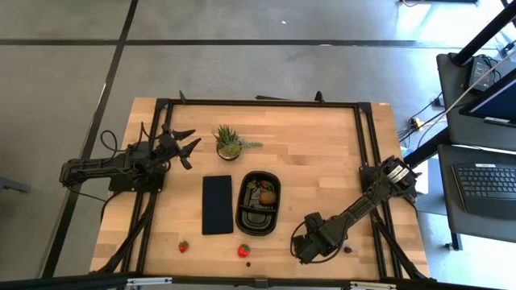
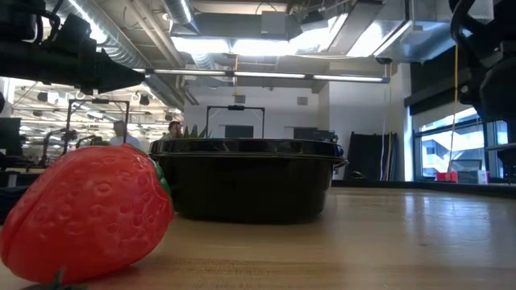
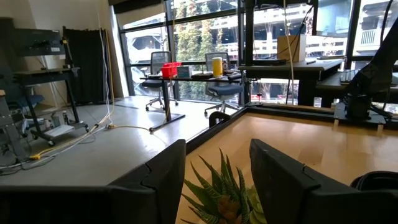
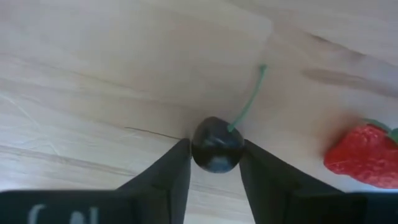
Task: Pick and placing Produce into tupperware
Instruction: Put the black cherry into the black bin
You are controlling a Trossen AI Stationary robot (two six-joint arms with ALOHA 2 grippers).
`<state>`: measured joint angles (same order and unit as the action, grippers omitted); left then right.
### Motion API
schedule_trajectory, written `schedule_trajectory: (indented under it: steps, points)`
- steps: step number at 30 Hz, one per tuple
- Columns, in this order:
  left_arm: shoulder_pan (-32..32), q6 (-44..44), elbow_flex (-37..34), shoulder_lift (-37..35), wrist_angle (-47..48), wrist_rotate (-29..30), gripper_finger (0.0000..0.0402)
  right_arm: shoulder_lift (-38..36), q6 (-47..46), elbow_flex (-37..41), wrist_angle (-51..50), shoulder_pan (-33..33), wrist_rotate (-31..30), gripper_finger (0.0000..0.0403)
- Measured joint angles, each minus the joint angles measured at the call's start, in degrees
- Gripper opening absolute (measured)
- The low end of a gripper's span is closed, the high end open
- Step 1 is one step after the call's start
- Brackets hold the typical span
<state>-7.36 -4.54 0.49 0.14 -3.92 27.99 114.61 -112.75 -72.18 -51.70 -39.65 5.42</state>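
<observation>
From above, my right claw [image 1: 310, 246] is down at the near edge of the counter [image 1: 322, 153], and the tupperware [image 1: 258, 202] lies just off to its side, long axis running away from the near edge. Inside it I can make out the brown kiwi-like fruit [image 1: 267, 196] and something red beside it, so part of the job looks done. Left out, as far as I can see: one strawberry [image 1: 243, 250] between my claw and the far strawberry [image 1: 184, 246], a tiny dark berry [image 1: 247, 263] near the closer one, and another dark berry [image 1: 347, 250] on my claw's other side. My left claw [image 1: 191, 147] waits well away, by the potted plant [image 1: 229, 142].

From counter height, a strawberry [image 2: 85, 211] fills the foreground, lying on its side with the leafy cap toward the tupperware [image 2: 250, 181] behind it. Neither claw shows clearly here.

My left wrist view shows the left claw's fingers [image 3: 283, 177] standing apart with nothing between them, the plant's leaves [image 3: 221, 190] just beyond.

My right wrist view tells the most: the right claw [image 4: 216, 163] is part open around a dark round cherry [image 4: 217, 144], a finger on each side. Its green stem [image 4: 247, 99] points away from my claw, slightly slanted. A strawberry [image 4: 364, 155] lies near, off to one side. I judge the lift and carry to the tupperware remain.
</observation>
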Motion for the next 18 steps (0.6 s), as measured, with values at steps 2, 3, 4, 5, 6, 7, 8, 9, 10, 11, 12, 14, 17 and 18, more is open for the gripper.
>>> schedule_trajectory:
  steps: [2,3,4,5,6,7,8,9,10,11,12,14,17,18]
  points:
    - [-0.02,0.00,-0.02,0.00,0.00,0.00,0.0171,0.03,1.42,0.00,-0.01,0.65,0.52,0.0128]
    - [-0.02,0.00,-0.02,0.00,0.00,0.00,0.0171,0.04,2.13,0.00,-0.06,0.88,0.67,0.0122]
    - [0.00,0.00,-0.01,0.02,0.00,0.00,0.0171,0.04,2.52,0.00,-0.12,1.09,0.64,0.0115]
    - [-0.01,0.00,-0.02,0.02,0.00,0.00,0.0171,0.04,2.90,0.01,-0.20,1.21,0.59,0.0108]
    - [0.00,0.00,-0.02,0.01,0.00,0.00,0.0171,0.04,3.56,0.02,-0.28,1.38,0.48,0.0101]
    - [-0.01,0.00,-0.01,0.01,0.00,0.00,0.0171,0.04,3.80,0.02,-0.31,1.50,0.45,0.0095]
    - [-0.02,0.00,-0.02,0.02,0.00,0.00,0.0171,0.04,3.88,0.02,-0.26,1.55,0.33,0.0090]
    - [-0.02,0.00,-0.02,0.02,0.00,0.00,0.0171,0.07,3.94,0.03,-0.22,1.56,0.16,0.0086]
    - [-0.01,0.00,-0.01,0.01,0.00,0.00,0.0171,0.07,3.98,0.04,-0.18,1.56,-0.10,0.0083]
    - [-0.02,0.00,0.00,0.02,0.00,0.00,0.0171,0.07,3.94,0.04,-0.20,1.56,-0.24,0.0081]
    - [-0.02,0.00,-0.02,0.01,0.00,0.00,0.0171,0.07,3.89,0.04,-0.22,1.56,-0.35,0.0078]
    - [-0.02,-0.01,-0.01,0.01,0.00,0.00,0.0171,0.07,3.88,0.04,-0.20,1.56,-0.61,0.0068]
    - [-0.02,-0.04,-0.01,0.02,0.00,0.00,0.0171,0.07,4.04,0.04,-0.19,1.58,-0.93,0.0045]
    - [0.00,-0.04,0.00,0.00,0.00,0.00,0.0171,0.09,4.61,0.04,-0.23,1.61,-1.04,0.0036]
